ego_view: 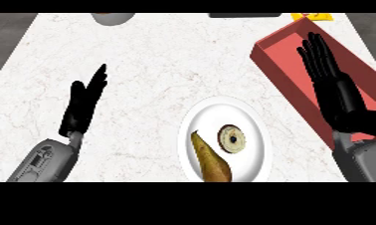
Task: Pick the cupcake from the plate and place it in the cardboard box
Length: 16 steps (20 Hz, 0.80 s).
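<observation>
On the white round plate [253, 119], low at the counter's centre, a small round cupcake [233, 139] with a dark middle sits just beside a brown-yellow pear [211, 162]. Over the red rectangular box [277, 77] at right, the black right hand [341, 99] hovers, fingers straight, grasping nothing. The black left hand [79, 109] rests released at left.

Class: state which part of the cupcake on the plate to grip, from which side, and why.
Probably grip the cupcake round its sides, coming from above and its right: it stands upright, the pear crowds its lower left, and the plate is bare on the right.
</observation>
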### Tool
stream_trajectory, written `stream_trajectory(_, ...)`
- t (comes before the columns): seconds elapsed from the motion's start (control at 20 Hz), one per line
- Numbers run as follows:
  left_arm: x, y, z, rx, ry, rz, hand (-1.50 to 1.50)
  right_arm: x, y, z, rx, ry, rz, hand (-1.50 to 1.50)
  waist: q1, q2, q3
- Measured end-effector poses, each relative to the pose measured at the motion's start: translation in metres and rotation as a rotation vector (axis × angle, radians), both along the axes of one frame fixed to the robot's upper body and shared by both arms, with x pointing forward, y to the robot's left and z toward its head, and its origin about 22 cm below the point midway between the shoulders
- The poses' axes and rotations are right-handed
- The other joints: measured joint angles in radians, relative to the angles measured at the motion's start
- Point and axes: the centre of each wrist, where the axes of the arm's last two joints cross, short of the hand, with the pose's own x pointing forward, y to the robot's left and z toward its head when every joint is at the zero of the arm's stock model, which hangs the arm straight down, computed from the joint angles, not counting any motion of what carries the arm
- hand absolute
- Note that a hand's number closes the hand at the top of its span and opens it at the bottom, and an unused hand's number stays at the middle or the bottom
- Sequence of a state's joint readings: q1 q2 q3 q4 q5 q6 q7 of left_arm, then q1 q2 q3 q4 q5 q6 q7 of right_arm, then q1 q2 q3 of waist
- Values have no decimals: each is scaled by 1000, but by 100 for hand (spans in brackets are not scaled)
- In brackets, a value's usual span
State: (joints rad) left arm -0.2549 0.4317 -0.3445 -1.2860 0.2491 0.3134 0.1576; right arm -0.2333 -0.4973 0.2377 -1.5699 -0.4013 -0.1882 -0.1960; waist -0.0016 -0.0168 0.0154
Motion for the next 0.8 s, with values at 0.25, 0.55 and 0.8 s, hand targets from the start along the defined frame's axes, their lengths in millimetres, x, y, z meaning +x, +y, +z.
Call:
stream_trajectory(0.25, -12, 27, 24, -73, -82, 29, 0, -7, 0, 13, 2, 59, 69, -150, 10, 8, -11)
stream_trajectory(0.55, -25, 48, 34, -215, -113, 57, 0, -25, -5, 6, -55, -113, -139, -150, -1, 7, -15)
stream_trajectory(0.8, -33, 57, 43, -257, -129, 69, 0, -65, 6, 4, -116, -285, -79, -150, -7, 9, -15)
